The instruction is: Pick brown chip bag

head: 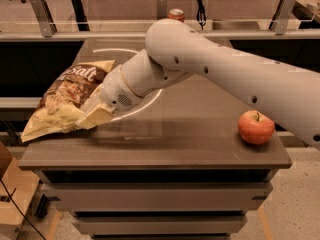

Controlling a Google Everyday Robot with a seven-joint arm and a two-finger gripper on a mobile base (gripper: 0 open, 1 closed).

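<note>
The brown chip bag is at the table's left side. It is tilted, with its white "Salt" script end up and its pale yellow lower end hanging past the table's left edge. My gripper is at the bag's right side, closing on the bag. One cream finger shows in front of the bag and the other is hidden behind it. My white arm reaches in from the right, above the table.
A red apple sits near the right front of the dark table. A can stands behind the table's far edge. A rail with metal posts runs along the back. Drawers are below the table top.
</note>
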